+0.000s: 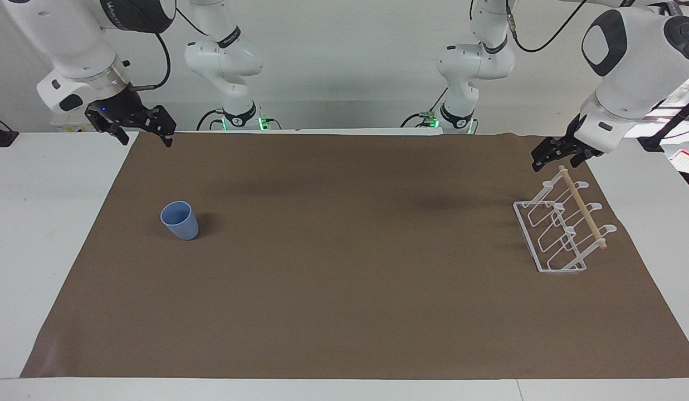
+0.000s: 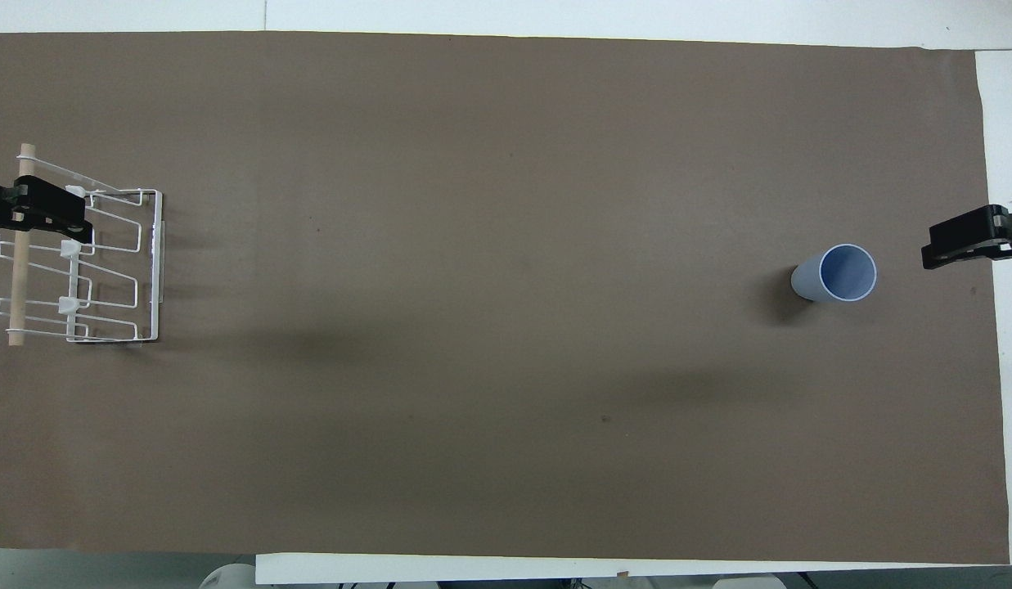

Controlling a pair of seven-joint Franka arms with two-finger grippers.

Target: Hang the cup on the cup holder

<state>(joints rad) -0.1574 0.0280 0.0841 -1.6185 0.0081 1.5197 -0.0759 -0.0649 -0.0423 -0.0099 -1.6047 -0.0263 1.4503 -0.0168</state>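
Light-blue plastic cup [image 1: 180, 220]: upright on the brown mat [image 1: 344, 289], toward the right arm's end.
White wire cup holder [image 1: 561, 231] with wooden dowel: toward the left arm's end.
Right gripper [image 1: 139, 133]: raised over the mat's edge, fingers spread, grasping nothing.
Left gripper [image 1: 556, 154]: over the holder's dowel end; fingers spread.

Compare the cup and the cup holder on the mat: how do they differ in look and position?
The cup is a solid light-blue tumbler; the cup holder is an open white wire frame with a wooden rod on top.
The cup stands toward the right arm's end of the table, the cup holder toward the left arm's end.
The left tool hangs over the cup holder; nothing is over the cup.
Both rest on the brown mat, unheld.
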